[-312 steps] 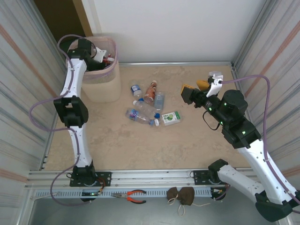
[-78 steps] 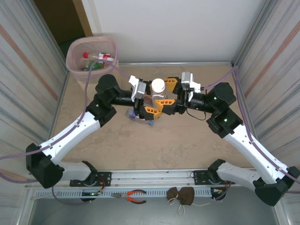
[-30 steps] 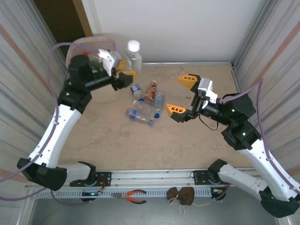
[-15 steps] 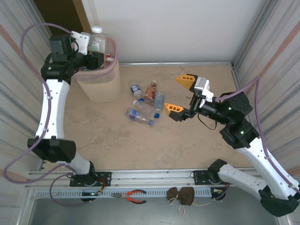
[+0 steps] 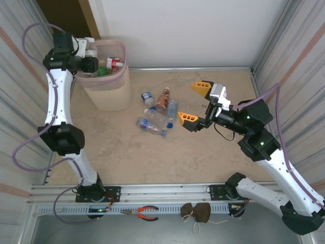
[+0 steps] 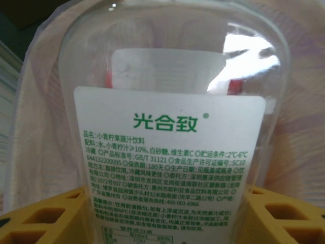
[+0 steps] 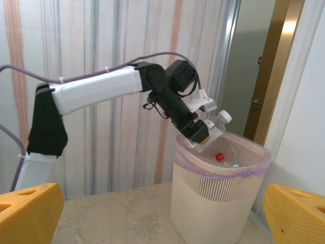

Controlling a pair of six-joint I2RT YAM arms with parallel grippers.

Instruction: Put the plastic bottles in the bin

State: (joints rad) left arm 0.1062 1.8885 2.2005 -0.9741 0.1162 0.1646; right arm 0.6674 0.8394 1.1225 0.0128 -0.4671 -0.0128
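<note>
Clear bottle now tilted over bin

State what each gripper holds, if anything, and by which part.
The left gripper holds a clear white-labelled bottle by its labelled body. The right gripper is open and holds nothing.

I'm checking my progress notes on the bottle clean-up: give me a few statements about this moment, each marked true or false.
1. The left end effector holds a clear bottle above the bin. True.
2. The right end effector grips a bottle. False: it is open and empty.
3. The bin has nothing inside. False: a red-capped bottle lies in it.
4. Several bottles lie on the table. True.
</note>
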